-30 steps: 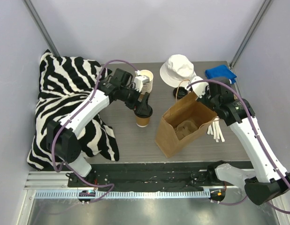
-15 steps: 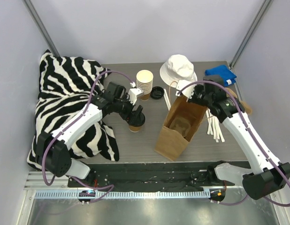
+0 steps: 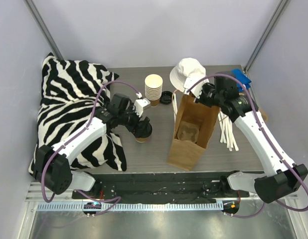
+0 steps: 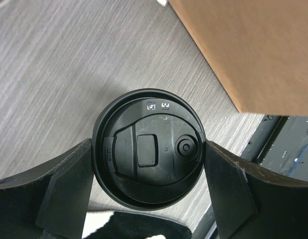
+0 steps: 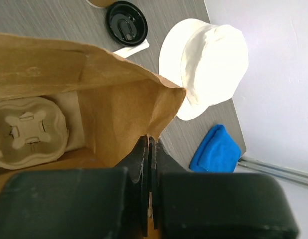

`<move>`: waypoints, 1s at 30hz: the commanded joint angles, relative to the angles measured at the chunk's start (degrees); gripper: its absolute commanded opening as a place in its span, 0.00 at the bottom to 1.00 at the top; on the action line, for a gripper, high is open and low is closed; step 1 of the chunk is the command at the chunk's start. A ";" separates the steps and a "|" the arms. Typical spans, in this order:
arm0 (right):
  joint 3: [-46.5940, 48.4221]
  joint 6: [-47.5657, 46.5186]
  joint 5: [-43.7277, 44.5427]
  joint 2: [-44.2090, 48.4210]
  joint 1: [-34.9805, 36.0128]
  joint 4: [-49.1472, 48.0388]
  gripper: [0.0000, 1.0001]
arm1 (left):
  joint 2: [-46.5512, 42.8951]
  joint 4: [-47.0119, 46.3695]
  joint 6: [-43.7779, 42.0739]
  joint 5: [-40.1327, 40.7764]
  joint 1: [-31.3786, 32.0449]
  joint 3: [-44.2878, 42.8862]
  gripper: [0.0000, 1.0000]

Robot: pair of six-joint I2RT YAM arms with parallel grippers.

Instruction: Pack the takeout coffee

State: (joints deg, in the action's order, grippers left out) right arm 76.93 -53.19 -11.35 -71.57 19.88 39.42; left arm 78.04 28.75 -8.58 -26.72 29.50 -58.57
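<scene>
Takeout coffee [image 3: 142, 129] has moved down-left, away from the cup stack [image 3: 153, 88], and the brown paper bag [image 3: 194, 129] now stands taller. I'd call the packing about half set up.
My left tool [image 4: 150, 172] grasps the coffee by its black lid, left of centre in the overhead view and apart from the bag. My right tool [image 5: 149, 149] is clenched on the bag's rim and holds the mouth open. A pulp cup tray [image 5: 27, 129] already lies at the bottom. What I judge is left: carry the cup over and seat it in that tray. The lid has two small embossed marks near its rim, too small for me to read. I see no brand on the bag or the cup.
</scene>
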 commanded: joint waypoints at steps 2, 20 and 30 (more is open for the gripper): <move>-0.37 2.12 -3.41 3.45 1.56 5.30 0.01 | 0.79 -3.79 -1.88 -0.61 -0.75 -0.67 0.57; 3.23 10.65 -2.00 10.23 1.57 5.77 0.01 | 3.26 -5.73 -0.83 -1.84 -6.12 -0.76 0.57; 6.92 12.93 -4.82 2.32 9.55 -1.44 0.01 | 3.44 -6.96 -0.39 -1.93 -10.33 -0.24 0.57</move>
State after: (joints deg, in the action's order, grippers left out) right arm 80.84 -42.04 -14.87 -67.51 24.86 44.93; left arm 82.30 25.28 -9.19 -27.16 20.36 -58.57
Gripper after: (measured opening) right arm 0.030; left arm 0.846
